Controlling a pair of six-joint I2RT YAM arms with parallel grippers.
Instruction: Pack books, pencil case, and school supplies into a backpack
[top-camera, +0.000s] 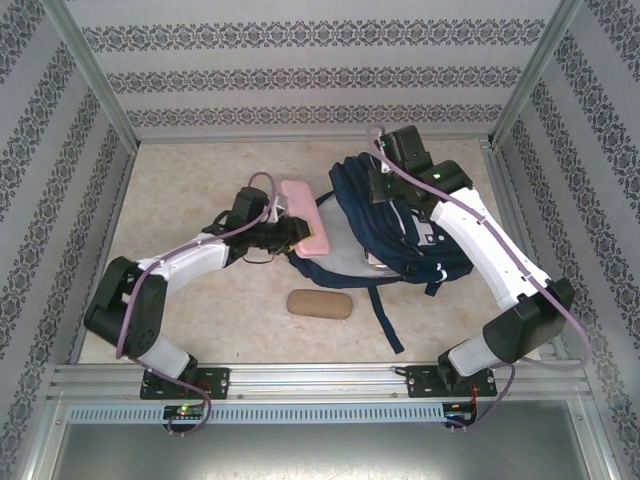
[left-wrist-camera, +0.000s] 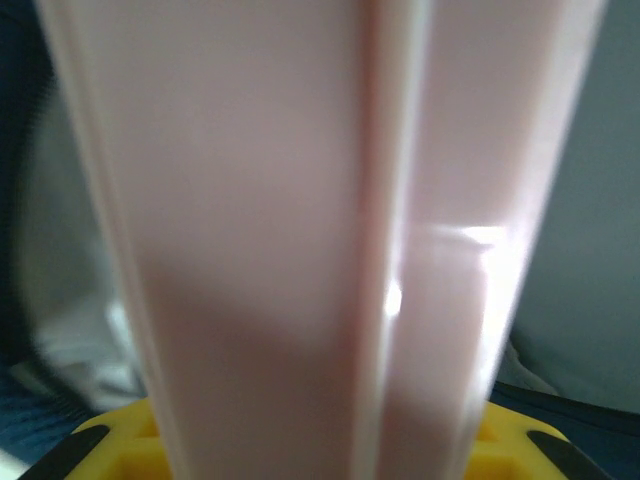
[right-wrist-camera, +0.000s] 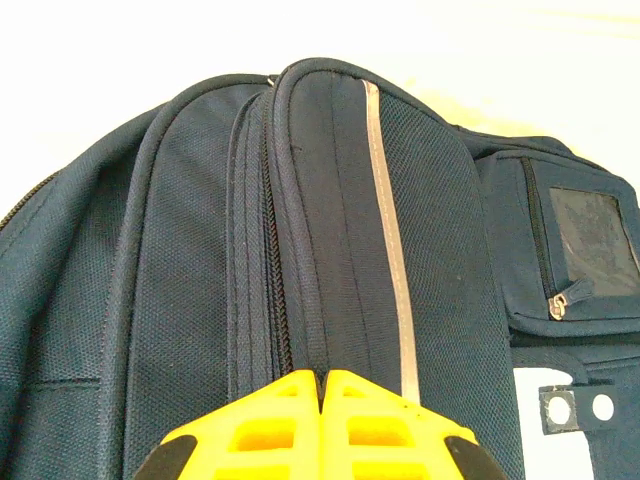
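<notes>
Left claw (top-camera: 283, 232) is clamped on the pink case (top-camera: 305, 220), which is held just left of the backpack (top-camera: 352, 200). Right claw (right-wrist-camera: 325, 392) is closed, its 2 fingers meeting on the backpack's top seam by the zip; whether fabric is pinched is unclear. Case long axis runs far-to-near along the backpack's left edge, broad face up. Recommended: keep the flap open, turn the case so 1 short end leads, then feed it in along its long axis.

The backpack (right-wrist-camera: 200, 250) is navy with a pale grey stripe. The case (top-camera: 305, 222) is pink, the pouch (top-camera: 319, 304) tan, the walls (top-camera: 40, 150) floral-banded.
</notes>
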